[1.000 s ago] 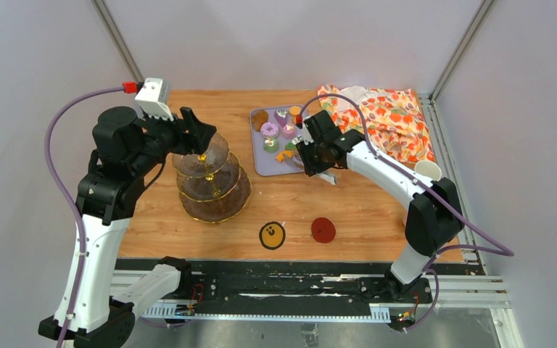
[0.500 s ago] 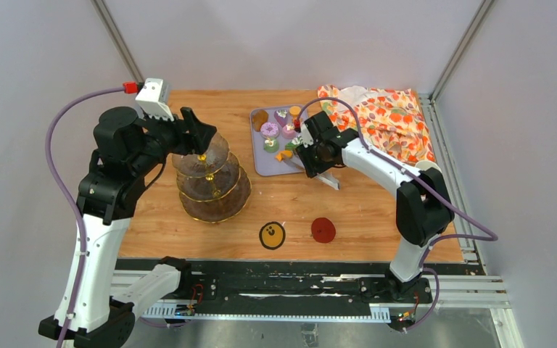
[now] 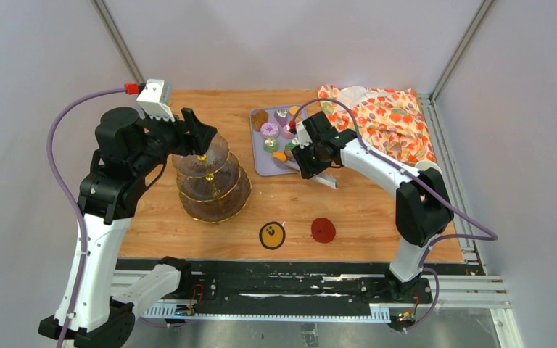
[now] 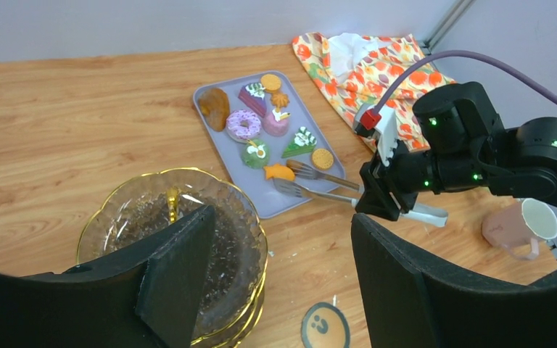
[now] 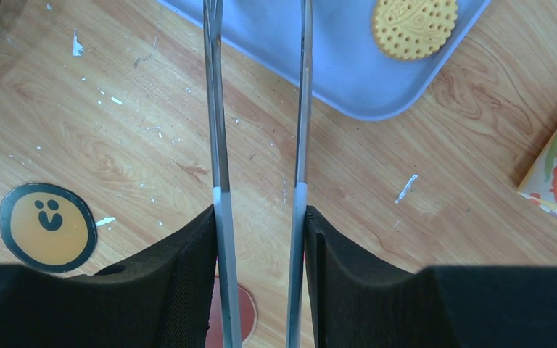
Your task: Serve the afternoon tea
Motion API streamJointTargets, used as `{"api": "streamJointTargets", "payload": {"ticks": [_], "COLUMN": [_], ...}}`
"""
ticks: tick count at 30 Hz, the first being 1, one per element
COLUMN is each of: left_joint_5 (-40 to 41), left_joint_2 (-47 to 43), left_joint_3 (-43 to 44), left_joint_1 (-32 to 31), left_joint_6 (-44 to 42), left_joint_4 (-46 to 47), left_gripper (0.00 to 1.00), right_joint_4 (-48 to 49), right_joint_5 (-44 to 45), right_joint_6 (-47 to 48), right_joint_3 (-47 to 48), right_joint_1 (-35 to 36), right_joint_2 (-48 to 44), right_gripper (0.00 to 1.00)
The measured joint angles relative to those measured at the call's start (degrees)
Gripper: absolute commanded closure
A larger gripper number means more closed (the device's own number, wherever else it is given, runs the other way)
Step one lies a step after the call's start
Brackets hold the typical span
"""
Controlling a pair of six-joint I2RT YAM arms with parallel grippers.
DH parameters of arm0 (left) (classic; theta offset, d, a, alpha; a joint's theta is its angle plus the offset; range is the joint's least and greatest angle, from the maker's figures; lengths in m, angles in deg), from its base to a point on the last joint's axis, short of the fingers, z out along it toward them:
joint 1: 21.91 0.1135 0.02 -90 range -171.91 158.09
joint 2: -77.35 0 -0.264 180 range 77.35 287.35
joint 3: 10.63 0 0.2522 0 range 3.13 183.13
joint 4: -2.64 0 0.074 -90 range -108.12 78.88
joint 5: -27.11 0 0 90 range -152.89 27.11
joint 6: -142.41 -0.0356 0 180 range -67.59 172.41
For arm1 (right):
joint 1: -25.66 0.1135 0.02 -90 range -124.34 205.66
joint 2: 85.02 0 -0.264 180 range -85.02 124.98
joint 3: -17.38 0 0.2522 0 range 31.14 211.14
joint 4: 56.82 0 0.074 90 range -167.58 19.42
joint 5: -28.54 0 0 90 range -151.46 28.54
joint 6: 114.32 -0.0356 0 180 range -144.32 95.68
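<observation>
Your right gripper [image 5: 261,279] is clamped on the tongs [image 5: 217,109], one pad against the outside of each metal arm, near the handle end. By my reading the squeeze is light, since the two arms run apart all the way to the tips. The tips sit over the near edge of the lilac tray [image 5: 348,72], with the orange fish-shaped pastry [image 4: 279,172] partly between them. I cannot tell whether they touch the tray surface. Likely reason for the hold: the pastries are small and packed close, so the tongs reach in where your wide fingers would knock the neighbours.

Pastries: all on the tray, among them the purple donut [image 4: 244,125] and the round biscuit [image 5: 414,27]. None are on the stand.

Your left gripper [image 4: 279,254] hangs above the three-tier stand [image 3: 221,199], fingers wide apart, holding nothing and touching nothing. The gold handle [image 4: 172,203] lies below the opening and to one side of it. Judgement, not confirmed: the gripper is placed there to steady the stand or take the handle.

Mug [image 4: 522,228]: at the right edge of the table, near the patterned cloth [image 3: 388,116]. It is well apart from the smiley coaster [image 3: 272,235] and the red coaster [image 3: 323,230] at the front. Only one mug found.
</observation>
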Motion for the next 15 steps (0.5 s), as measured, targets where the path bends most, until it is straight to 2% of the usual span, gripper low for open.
{"api": "streamJointTargets", "payload": {"ticks": [8, 12, 15], "left_joint_5": [0.0, 0.0, 0.1], "left_joint_2": [0.0, 0.0, 0.0], "left_joint_3": [0.0, 0.0, 0.0], "left_joint_1": [0.0, 0.0, 0.0], "left_joint_6": [0.0, 0.0, 0.0], "left_joint_4": [0.0, 0.0, 0.0], "left_gripper": [0.27, 0.27, 0.27], "right_joint_4": [0.0, 0.0, 0.0], "right_joint_5": [2.5, 3.3, 3.5], "right_joint_6": [0.1, 0.5, 1.0], "right_joint_3": [2.1, 2.8, 3.1], "right_joint_1": [0.1, 0.2, 0.4], "right_joint_2": [1.6, 3.3, 4.2], "right_gripper": [0.55, 0.63, 0.73]}}
